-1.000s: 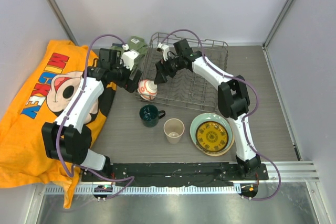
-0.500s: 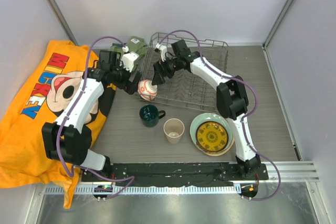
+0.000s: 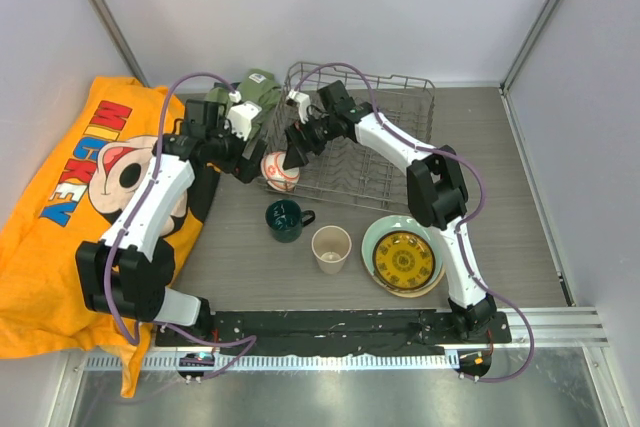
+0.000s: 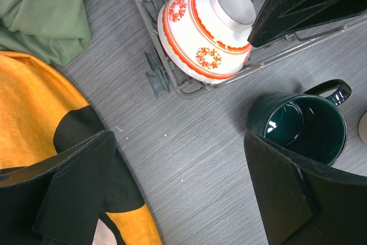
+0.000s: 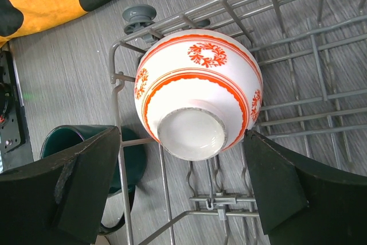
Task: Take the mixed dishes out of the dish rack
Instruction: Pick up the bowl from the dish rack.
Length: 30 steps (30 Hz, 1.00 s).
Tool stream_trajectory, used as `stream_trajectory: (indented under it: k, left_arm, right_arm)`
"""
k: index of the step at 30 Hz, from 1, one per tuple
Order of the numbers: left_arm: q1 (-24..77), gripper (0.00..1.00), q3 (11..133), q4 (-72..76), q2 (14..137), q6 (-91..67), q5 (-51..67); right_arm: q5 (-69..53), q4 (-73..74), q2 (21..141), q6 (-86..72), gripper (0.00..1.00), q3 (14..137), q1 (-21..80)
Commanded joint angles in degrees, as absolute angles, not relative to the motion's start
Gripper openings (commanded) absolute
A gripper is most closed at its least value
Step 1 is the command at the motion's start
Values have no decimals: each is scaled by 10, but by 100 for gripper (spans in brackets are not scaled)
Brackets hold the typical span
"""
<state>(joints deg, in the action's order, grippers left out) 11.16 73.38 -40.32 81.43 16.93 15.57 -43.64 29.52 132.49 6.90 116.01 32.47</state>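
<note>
Grey wire rack: far middle of the surface, holding the bowl in its near-left corner.
Bowl: white with red-orange bands, tipped over, foot ring up, leaning on the corner wires.
Right claw: spread wide, one finger on each side of the bowl (contact cannot be told).
Mug: dark teal, upright on the surface, near the rack's front.
Left claw: spread wide, empty, above bare surface just outside that corner.
Cup: beige, upright, just right of the mug.
Plates: stacked right of the cup, yellow on pale green, cream rim beneath.
Orange cloth: far left.
</note>
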Motion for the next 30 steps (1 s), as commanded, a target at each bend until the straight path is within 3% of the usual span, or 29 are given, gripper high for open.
stream_trajectory:
  k: [1,30]
  left_arm:
    - [106,100,728,-384,793,176,164]
    - [97,100,708,-370,793,178,178]
  right_arm:
    - [-444,278,1321,66,94,1176,329]
    - [-443,284,1339,72,90,1181,333]
